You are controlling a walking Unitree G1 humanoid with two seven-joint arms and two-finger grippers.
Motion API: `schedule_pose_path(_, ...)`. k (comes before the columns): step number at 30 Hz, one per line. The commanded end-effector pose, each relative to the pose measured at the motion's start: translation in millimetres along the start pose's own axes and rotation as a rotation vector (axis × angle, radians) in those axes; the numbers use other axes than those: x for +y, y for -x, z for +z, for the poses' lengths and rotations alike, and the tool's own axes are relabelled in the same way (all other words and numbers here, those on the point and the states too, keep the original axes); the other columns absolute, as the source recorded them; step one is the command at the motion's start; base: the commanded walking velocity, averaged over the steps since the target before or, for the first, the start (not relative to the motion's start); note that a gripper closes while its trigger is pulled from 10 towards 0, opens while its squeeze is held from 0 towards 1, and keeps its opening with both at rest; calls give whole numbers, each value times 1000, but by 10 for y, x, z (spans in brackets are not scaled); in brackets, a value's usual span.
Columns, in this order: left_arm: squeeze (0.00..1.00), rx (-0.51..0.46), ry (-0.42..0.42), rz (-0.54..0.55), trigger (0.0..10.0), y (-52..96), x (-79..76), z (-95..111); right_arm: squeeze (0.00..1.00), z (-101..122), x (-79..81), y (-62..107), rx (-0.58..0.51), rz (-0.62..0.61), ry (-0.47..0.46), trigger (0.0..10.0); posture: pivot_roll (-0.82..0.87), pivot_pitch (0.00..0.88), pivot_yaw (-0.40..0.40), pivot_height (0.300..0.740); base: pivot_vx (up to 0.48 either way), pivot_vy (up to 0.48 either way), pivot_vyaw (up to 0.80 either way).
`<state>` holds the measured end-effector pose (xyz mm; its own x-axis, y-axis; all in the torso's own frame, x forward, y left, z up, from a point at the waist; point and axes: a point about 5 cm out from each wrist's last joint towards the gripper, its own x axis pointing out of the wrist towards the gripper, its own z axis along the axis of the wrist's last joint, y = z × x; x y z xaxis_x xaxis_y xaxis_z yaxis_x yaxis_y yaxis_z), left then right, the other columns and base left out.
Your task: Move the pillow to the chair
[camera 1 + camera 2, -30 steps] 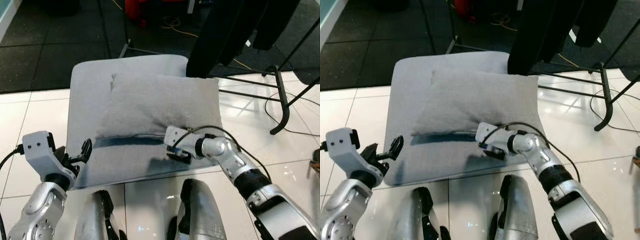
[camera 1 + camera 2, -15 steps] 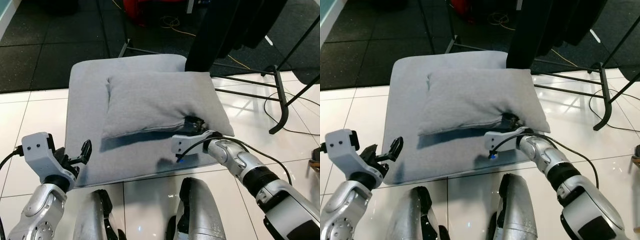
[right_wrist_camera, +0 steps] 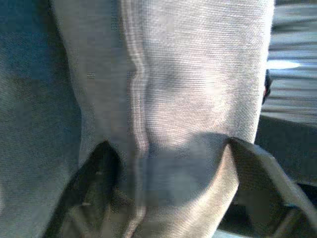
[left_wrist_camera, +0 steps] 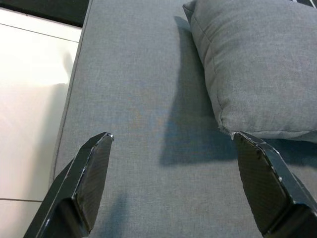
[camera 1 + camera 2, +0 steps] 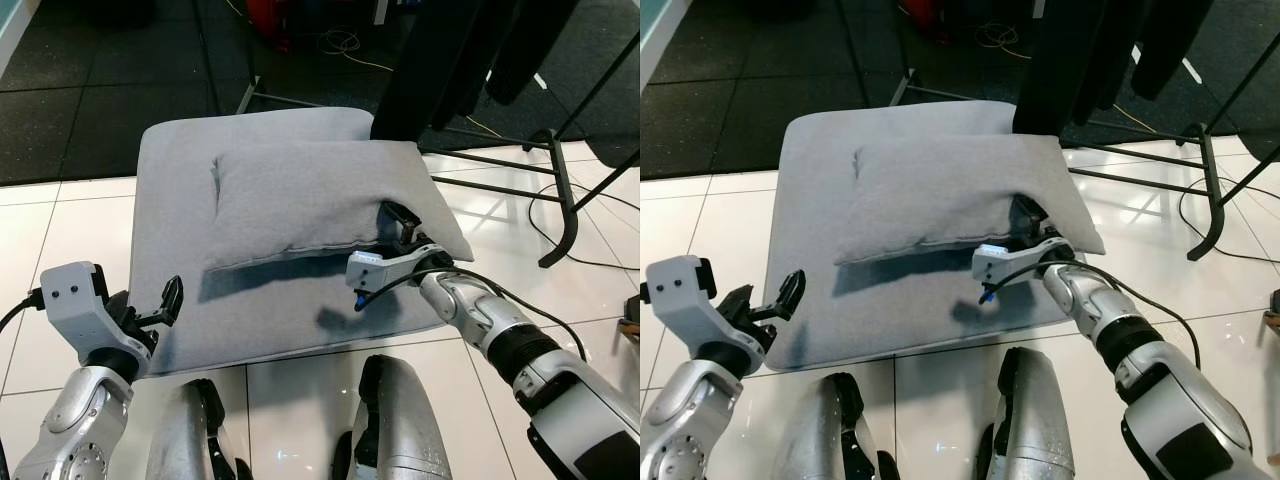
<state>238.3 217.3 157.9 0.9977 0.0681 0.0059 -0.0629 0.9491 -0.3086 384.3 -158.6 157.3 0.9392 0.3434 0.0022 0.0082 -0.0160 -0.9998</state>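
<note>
The right arm reaches forward and inward over the near right part of the grey seat cushion (image 5: 180, 250), forearm low and the wrist angled up. The right gripper (image 5: 398, 228) has its two black fingers (image 3: 99, 168) pinching the near right edge of the pillow (image 5: 300, 200); in the right wrist view the fabric bunches between them along the seam. That gripped edge is raised off the cushion, and a shadow lies beneath the pillow's near side.

The left arm is bent at the near left corner of the cushion, wrist pointing toward the pillow. The left gripper (image 5: 165, 305) holds nothing; its fingers (image 4: 91, 173) are spread wide, hovering over bare cushion near the left border, apart from the pillow's corner.

The pillow lies across the far and middle part of the cushion, its right corner overhanging the cushion's right edge. Open cushion surface remains along the left side and the near strip. White tiled floor (image 5: 60, 230) borders the left and near sides. On the right, a black metal frame (image 5: 560, 200) and dark hanging garments (image 5: 440, 70) stand just beside the far right corner, and cables (image 5: 590, 260) lie on the floor there
</note>
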Motion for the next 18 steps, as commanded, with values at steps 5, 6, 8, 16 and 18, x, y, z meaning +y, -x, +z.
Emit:
schedule_pose_path(5,0,23,7,10,10000,60,17,-28,0,-47,88,17,16,6,48,0,-47,372,-55,500,0,0,0)
schedule_pose_path(6,0,22,6,12,10000,66,22,-22,0,-60,95,21,21,4,54,0,-46,372,-54,500,0,0,0)
schedule_pose_path(8,0,22,6,12,10000,66,22,-22,0,-60,95,21,21,4,54,0,-46,372,-54,500,0,0,0)
schedule_pose_path(16,0,16,1,9,10000,57,31,0,0,-124,59,19,47,-12,57,0,-45,363,-42,500,0,0,0)
schedule_pose_path(18,0,16,0,8,10000,49,36,-1,0,-138,46,16,54,-14,50,0,-41,360,-37,500,0,0,0)
